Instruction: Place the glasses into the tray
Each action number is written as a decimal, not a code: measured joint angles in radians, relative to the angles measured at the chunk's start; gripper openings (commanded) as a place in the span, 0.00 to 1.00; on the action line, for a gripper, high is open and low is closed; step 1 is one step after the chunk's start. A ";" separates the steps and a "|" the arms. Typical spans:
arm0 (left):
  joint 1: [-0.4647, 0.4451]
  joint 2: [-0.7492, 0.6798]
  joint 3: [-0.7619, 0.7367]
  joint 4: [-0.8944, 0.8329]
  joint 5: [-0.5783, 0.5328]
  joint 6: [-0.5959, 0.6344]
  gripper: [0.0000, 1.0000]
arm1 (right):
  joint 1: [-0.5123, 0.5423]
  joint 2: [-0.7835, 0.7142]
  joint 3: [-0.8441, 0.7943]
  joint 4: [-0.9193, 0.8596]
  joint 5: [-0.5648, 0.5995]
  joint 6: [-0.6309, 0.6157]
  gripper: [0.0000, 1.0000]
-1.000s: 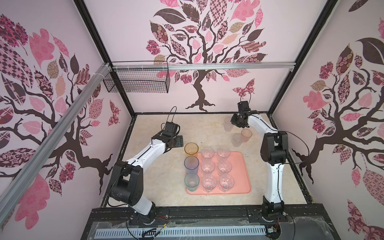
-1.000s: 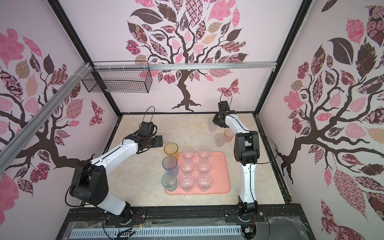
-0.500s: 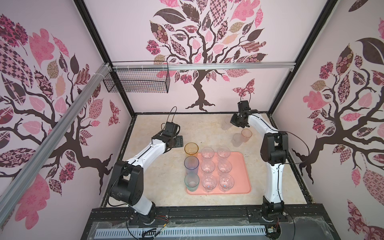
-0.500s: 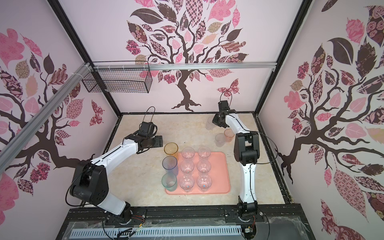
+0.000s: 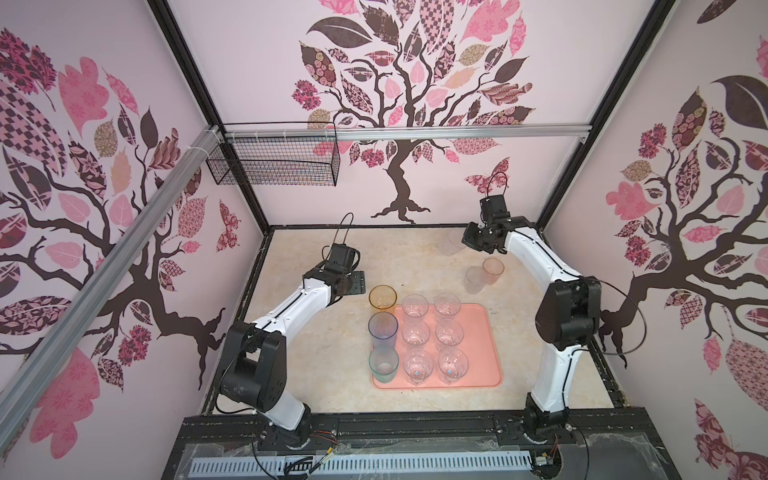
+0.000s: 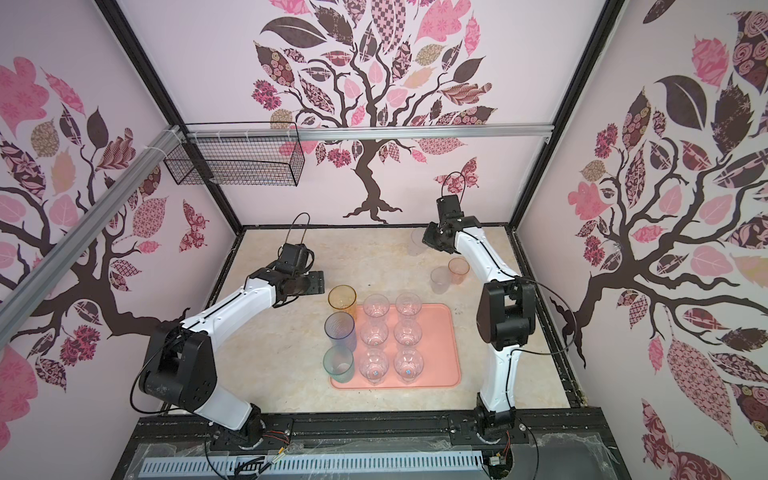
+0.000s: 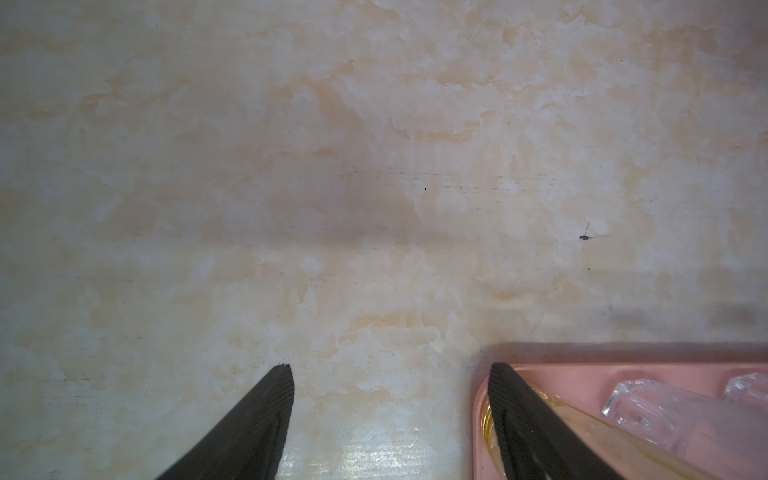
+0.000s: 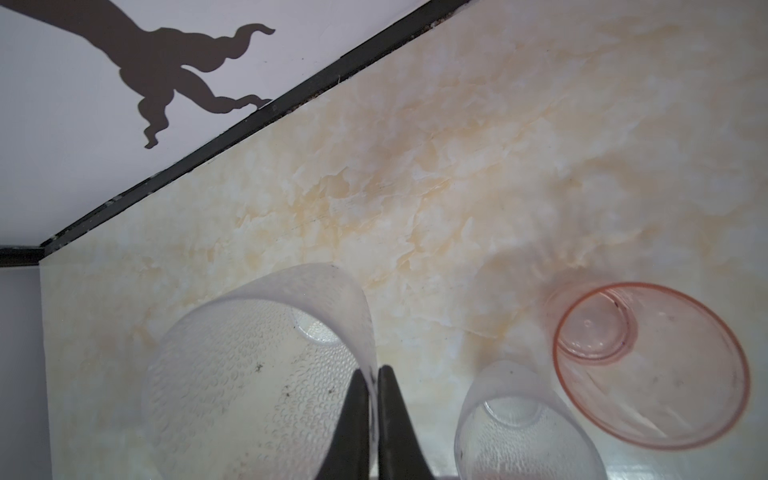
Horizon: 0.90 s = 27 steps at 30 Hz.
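Observation:
The salmon-pink tray (image 5: 482,374) lies at centre front with several clear faceted glasses (image 5: 415,305) on it. Along its left edge stand amber (image 5: 382,297), blue-grey (image 5: 382,328) and teal (image 5: 383,363) glasses. My right gripper (image 8: 372,370) is shut on the wall of a frosted glass (image 8: 249,374) near the back wall, also seen in a top view (image 5: 455,243); one finger is inside, one outside. A second frosted glass (image 8: 519,415) and a pinkish-orange glass (image 8: 652,365) stand close by. My left gripper (image 7: 390,368) is open and empty over bare table, beside the tray corner (image 7: 623,370) with the amber glass (image 7: 582,432).
A black wire basket (image 5: 274,164) hangs from the metal rail at the back left, well above the table. Patterned walls and a black frame edge (image 8: 249,120) close in the table on three sides. Both arm bases sit at the front edge.
My right gripper has closed its fingers onto the frosted glass's wall. The left arm and the glasses on the tray have stayed where they were.

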 measured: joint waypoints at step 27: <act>-0.116 -0.163 -0.087 0.132 -0.027 0.096 0.80 | 0.005 -0.499 -0.611 -0.200 0.101 -0.175 0.00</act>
